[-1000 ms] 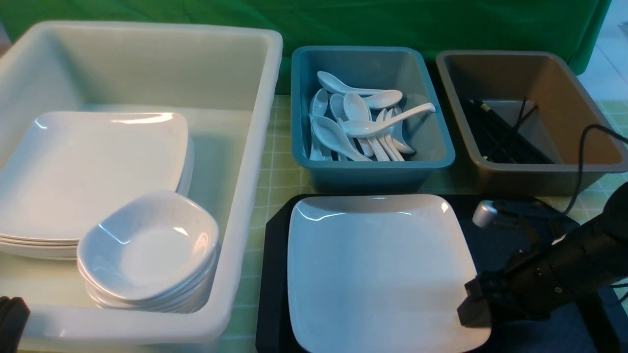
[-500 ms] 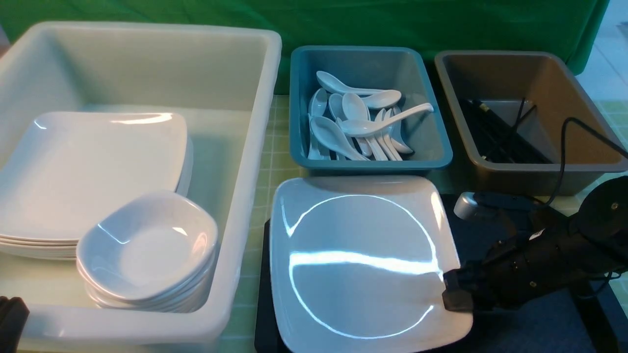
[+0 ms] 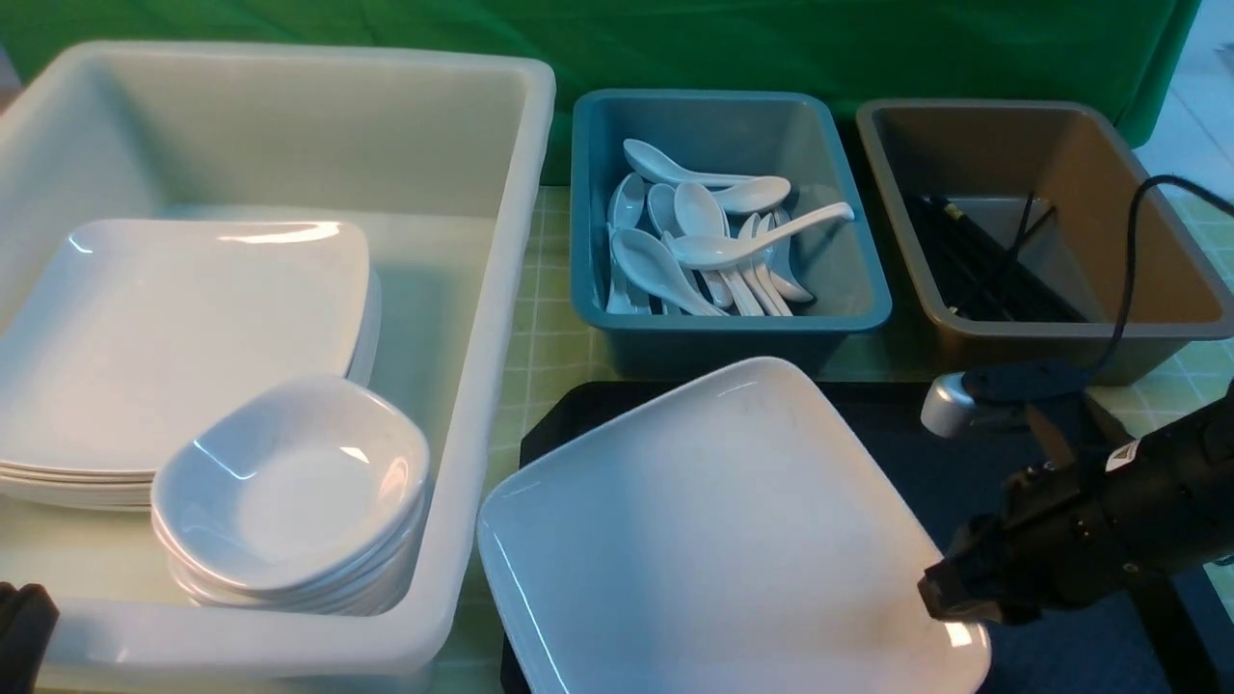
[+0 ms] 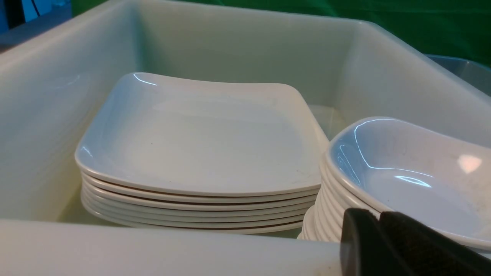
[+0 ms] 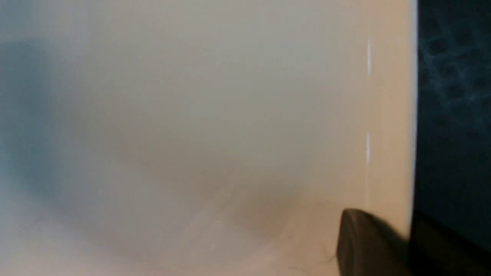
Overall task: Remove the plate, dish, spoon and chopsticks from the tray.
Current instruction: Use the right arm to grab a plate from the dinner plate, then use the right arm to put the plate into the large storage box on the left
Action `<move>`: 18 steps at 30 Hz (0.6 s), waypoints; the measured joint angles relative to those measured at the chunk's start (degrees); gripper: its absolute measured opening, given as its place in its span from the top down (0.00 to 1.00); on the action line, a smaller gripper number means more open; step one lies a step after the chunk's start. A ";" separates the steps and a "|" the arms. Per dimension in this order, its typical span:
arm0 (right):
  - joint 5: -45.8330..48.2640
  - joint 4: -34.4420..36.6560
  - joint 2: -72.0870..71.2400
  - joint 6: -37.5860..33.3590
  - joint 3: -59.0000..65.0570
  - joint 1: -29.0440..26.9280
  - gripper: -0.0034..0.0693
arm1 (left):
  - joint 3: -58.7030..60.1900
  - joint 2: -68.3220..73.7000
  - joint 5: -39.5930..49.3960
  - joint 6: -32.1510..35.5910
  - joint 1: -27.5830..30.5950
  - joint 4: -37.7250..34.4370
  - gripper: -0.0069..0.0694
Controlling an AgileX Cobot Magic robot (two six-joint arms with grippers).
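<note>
I keep the right gripper [image 3: 950, 590] clamped on the near right corner of the plate [image 3: 713, 540], to swing it past the left edge of the tray [image 3: 906, 453] toward the tub [image 3: 521, 241]. The left gripper [image 4: 379, 237] is closed.

Backed along the far side by a dark green cloth backdrop [image 3: 771, 43], draped and lightly creased. Spread underneath with a pale yellow-green table cover [image 3: 551, 333], gridded in thin white lines. Past the backdrop's right edge, a patch of pale tiled floor [image 3: 1195, 106], washed bright. Lit coolly and evenly throughout.
</note>
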 joint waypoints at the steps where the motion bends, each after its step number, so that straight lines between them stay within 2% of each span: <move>1: 0.36 -1.22 -1.29 0.93 0.00 0.00 0.84 | 0.00 0.00 0.00 0.00 0.00 0.00 0.85; 9: 2.68 -11.24 -9.40 9.41 0.02 -0.12 0.86 | 0.00 0.00 0.00 0.05 0.00 0.00 0.84; 18: 6.68 -13.34 -15.15 11.05 -1.09 -2.85 0.89 | 0.00 0.00 0.00 0.05 0.00 0.17 0.83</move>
